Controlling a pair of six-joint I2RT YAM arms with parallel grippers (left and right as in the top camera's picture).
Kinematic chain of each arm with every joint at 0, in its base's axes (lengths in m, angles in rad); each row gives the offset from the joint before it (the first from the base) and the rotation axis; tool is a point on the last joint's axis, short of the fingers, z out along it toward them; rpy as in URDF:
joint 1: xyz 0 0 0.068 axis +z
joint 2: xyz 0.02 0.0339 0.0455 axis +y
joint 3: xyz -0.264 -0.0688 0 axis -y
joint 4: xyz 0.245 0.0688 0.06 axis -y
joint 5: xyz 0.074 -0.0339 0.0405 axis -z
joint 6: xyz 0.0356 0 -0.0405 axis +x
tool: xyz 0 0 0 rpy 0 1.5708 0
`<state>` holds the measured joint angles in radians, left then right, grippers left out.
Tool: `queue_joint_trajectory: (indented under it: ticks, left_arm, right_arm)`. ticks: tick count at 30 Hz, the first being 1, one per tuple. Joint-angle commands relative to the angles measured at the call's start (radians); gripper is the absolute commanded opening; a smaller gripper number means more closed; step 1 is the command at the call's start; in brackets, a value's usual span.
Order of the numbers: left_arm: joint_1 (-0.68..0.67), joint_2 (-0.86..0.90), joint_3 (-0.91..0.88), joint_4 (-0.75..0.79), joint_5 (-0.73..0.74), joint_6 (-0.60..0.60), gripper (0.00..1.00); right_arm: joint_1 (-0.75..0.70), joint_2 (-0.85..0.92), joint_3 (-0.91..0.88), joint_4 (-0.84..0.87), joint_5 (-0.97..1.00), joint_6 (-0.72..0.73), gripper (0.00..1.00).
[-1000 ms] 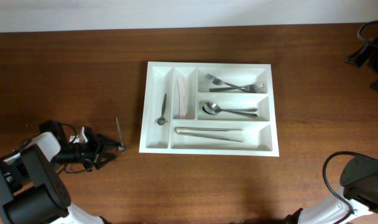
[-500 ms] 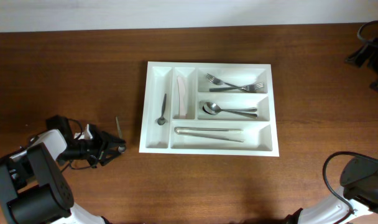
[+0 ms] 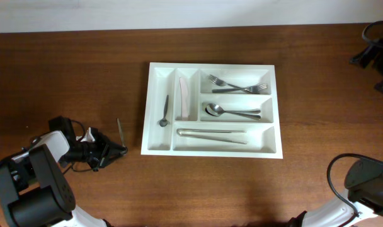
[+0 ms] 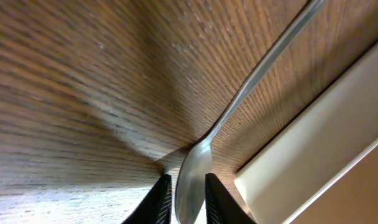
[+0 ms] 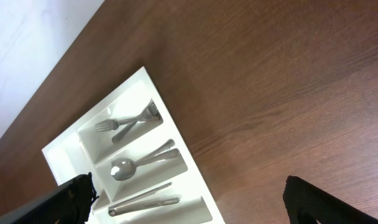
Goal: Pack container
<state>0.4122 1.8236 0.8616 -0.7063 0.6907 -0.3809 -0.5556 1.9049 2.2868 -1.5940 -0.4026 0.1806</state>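
While the counter (image 3: 65, 69) carries the container (image 3: 264, 140) at its centre, cutlery (image 3: 232, 113) sorted by compartment, one spoon (image 3: 120, 131) lies outside near its 8 o'clock corner, handle toward 12. The left jaws pinch its bowl, probably to lift it in; the right jaws are spread, empty.

Spoon (image 3: 120, 131) on the table (image 3: 65, 69) just left of the container (image 3: 210, 64), left claw (image 3: 118, 151) around its bowl.
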Motion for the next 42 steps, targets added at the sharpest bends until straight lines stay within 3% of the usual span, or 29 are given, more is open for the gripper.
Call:
queue_joint_trajectory:
  ticks: [1, 5, 9, 11, 20, 23, 29, 34, 42]
  left_arm:
    - [-0.004, 0.019, -0.016, 0.008, -0.078, 0.0, 0.17]
    - [-0.004, 0.018, -0.016, 0.018, -0.072, 0.002, 0.14]
    - [-0.004, 0.018, -0.016, 0.062, 0.036, 0.088, 0.09]
    - [-0.004, 0.018, -0.016, 0.087, 0.083, 0.091, 0.02]
    - [-0.004, 0.018, -0.016, 0.102, 0.108, 0.099, 0.02]
    - [-0.004, 0.018, -0.015, 0.163, 0.275, 0.176, 0.02]
    - [-0.005, 0.018, 0.0, 0.34, 0.621, 0.177, 0.02]
    - [-0.034, -0.005, 0.005, 0.336, 0.661, 0.177, 0.02]
    - [-0.185, -0.111, 0.117, 0.339, 0.661, 0.176, 0.02]
  right_arm:
    - [-0.001, 0.004, -0.005, 0.0, -0.008, 0.001, 0.99]
    - [-0.001, 0.004, -0.005, 0.0, -0.009, 0.001, 0.99]
    - [-0.001, 0.004, -0.005, 0.0, -0.008, 0.001, 0.99]
    - [-0.001, 0.004, -0.005, 0.0, -0.009, 0.001, 0.99]
    - [-0.001, 0.004, -0.005, 0.0, -0.009, 0.001, 0.99]
    - [-0.001, 0.004, -0.005, 0.0, -0.009, 0.001, 0.99]
    - [-0.001, 0.004, -0.005, 0.0, -0.009, 0.001, 0.99]
    - [-0.001, 0.004, -0.005, 0.0, -0.008, 0.001, 0.99]
    - [-0.001, 0.004, -0.005, 0.0, -0.008, 0.001, 0.99]
